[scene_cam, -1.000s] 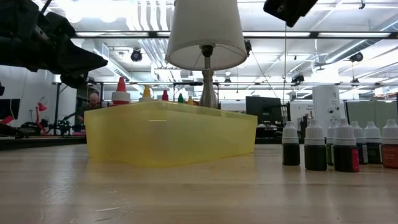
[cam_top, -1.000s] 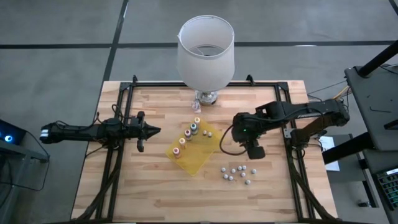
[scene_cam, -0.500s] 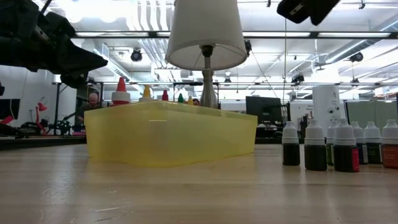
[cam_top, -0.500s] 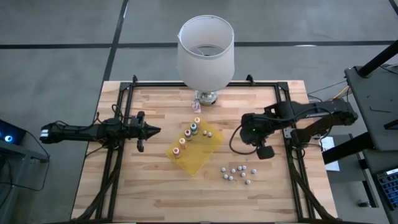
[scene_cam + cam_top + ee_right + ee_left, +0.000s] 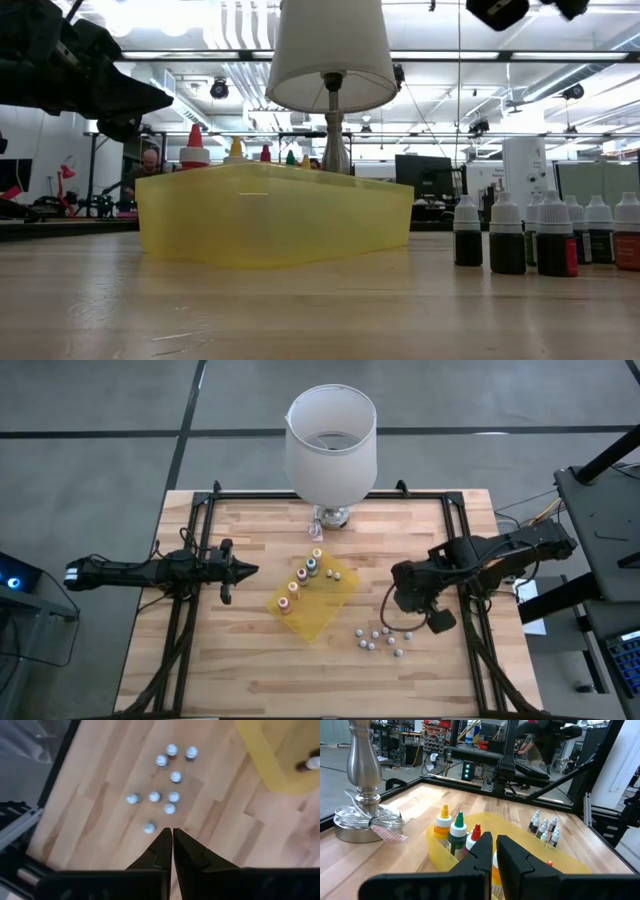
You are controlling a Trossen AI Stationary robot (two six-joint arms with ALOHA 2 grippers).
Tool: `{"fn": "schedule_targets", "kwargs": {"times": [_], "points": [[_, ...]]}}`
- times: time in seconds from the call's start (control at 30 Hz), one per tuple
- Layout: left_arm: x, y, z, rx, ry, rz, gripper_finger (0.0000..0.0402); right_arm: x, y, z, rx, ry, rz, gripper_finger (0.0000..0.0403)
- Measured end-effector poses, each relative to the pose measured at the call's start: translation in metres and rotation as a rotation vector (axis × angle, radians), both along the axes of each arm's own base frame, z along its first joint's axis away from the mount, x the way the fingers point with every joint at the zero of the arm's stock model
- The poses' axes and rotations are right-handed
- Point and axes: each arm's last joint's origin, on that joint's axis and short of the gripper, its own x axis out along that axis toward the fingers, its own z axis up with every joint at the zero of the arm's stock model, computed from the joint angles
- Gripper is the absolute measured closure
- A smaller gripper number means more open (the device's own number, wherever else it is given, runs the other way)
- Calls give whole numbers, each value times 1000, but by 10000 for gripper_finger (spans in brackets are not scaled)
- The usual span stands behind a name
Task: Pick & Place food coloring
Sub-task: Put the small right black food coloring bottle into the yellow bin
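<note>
The food coloring (image 5: 303,574) is a row of tiny bottles with coloured caps standing upright in a flat yellow tray (image 5: 325,617). The left wrist view shows yellow, green and red caps (image 5: 458,826). My left gripper (image 5: 250,569) is shut and hangs level to the left of the tray, pointing at it (image 5: 493,851). My right gripper (image 5: 440,622) is shut and high above the table, right of a cluster of small dark bottles with white caps (image 5: 382,638). It looks down on them (image 5: 172,834). Neither gripper touches anything.
A lamp with a white shade (image 5: 331,440) stands on a metal foot at the table's far edge, behind the tray. The white-capped bottles (image 5: 540,235) stand on the bare wood right of the tray (image 5: 270,225). Black frame rails run along the table's left and right sides.
My right gripper has moved toward the table's near right corner, from beside the tray's right edge to a spot right of the white-capped bottles. It has closed and stayed high. The left arm and the bottles have kept still.
</note>
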Motion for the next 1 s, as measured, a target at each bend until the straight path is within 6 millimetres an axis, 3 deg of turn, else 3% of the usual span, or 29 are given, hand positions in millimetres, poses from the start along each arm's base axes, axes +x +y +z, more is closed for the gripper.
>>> {"fn": "schedule_targets", "kwargs": {"times": [0.37, 0.73, 1.0], "points": [[0, 0, 0, 0, 0, 0, 401, 0, 27, -6, 13, 39, 29, 394], [0, 0, 0, 0, 0, 0, 401, -5, 39, -7, 45, 94, -83, 394], [0, 0, 0, 0, 0, 0, 401, -13, 52, -31, 13, 122, 17, 394]]}}
